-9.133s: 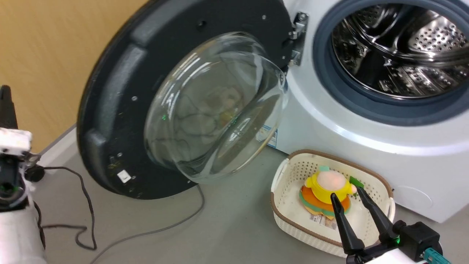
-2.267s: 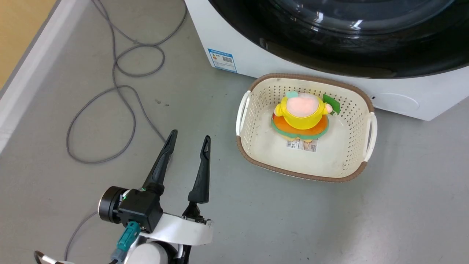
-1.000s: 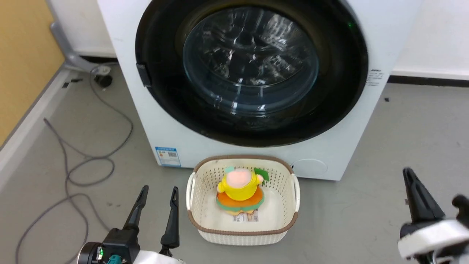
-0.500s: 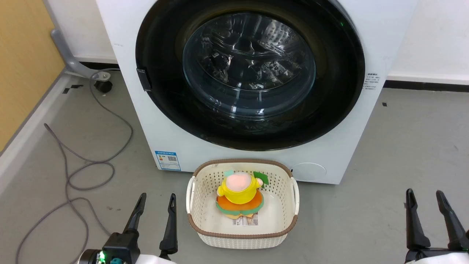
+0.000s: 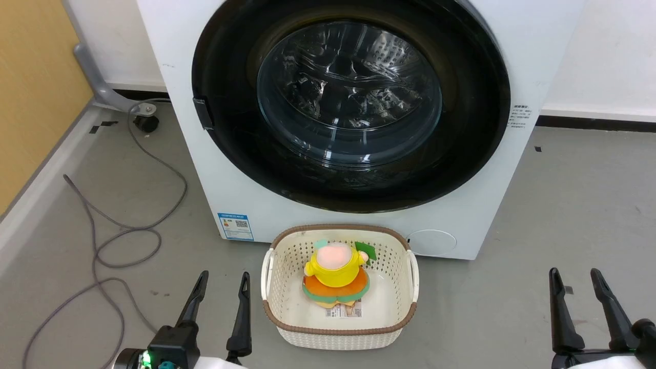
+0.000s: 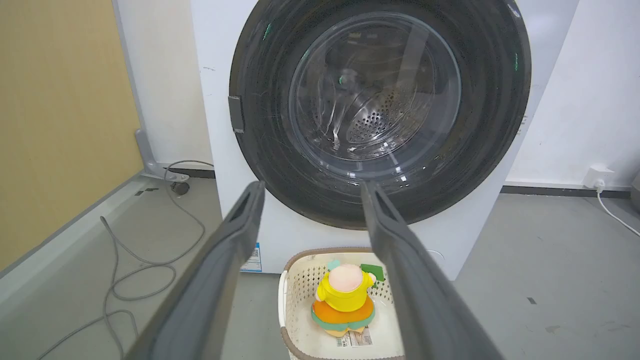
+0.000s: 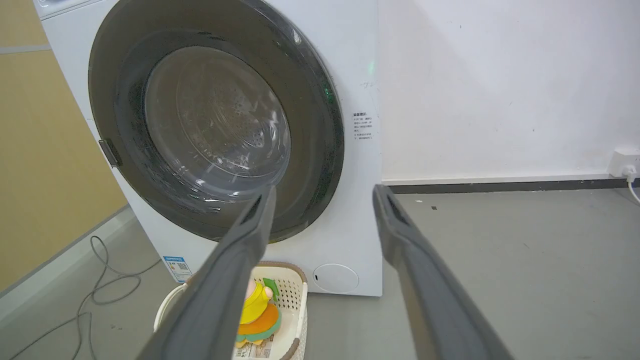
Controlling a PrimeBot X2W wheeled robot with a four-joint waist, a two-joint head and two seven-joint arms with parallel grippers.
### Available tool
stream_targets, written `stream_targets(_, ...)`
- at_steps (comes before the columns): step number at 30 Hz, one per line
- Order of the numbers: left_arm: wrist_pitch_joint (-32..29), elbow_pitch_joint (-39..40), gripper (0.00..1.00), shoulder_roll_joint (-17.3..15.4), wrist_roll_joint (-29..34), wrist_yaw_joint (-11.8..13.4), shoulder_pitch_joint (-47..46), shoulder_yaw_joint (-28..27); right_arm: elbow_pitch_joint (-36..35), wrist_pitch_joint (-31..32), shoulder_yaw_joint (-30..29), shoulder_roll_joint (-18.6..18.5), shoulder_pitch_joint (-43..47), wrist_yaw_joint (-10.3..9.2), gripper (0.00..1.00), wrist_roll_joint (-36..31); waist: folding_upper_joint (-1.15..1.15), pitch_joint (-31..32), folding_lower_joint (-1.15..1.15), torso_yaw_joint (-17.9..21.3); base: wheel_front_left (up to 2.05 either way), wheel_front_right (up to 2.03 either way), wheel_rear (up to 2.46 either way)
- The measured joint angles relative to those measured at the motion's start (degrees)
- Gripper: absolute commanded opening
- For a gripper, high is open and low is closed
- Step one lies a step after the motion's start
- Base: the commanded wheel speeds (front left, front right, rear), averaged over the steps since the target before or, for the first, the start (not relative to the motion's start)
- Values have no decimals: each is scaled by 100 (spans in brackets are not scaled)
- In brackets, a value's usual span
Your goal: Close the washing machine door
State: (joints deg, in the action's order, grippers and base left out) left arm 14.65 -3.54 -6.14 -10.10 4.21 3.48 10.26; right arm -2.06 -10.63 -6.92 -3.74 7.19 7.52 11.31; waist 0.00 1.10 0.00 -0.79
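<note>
Door [image 5: 348,97] swung shut since earlier, flush on washer [image 5: 461,220]; left gripper [image 5: 225,275], right gripper [image 5: 574,272] fingers spread, empty, low, well apart from it.

- Round black-rimmed glass door [image 5: 351,102] sits flush in the front of the white front-loading washing machine [image 5: 174,77]
- Cream perforated plastic basket [image 5: 338,330] on the floor [image 5: 564,205], just before the machine
- Yellow-and-orange plush toy [image 5: 335,271] in the basket, toward its rear
- Loose grey cable [image 5: 123,241] on the floor, left of the machine
- Left gripper [image 5: 225,275] just left of the basket; right gripper [image 5: 574,271] well apart to its right
</note>
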Motion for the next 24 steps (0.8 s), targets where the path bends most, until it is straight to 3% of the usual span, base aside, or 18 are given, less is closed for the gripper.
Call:
stream_targets(3,0,13,100,-1,-1,26,0,4,0,-2,20,0,0,1,100,-1,0,7,0,-1,0,0,0)
stream_targets(4,0,18,0,-1,-5,27,0,10,0,-2,24,0,0,1,0,-1,0,10,0,-3,0,0,0)
stream_targets(24,-153,30,0,24,53,7,-1,-85,11,103,81,-1,-21,1,0,-78,0,-3,0,7,0,0,0)
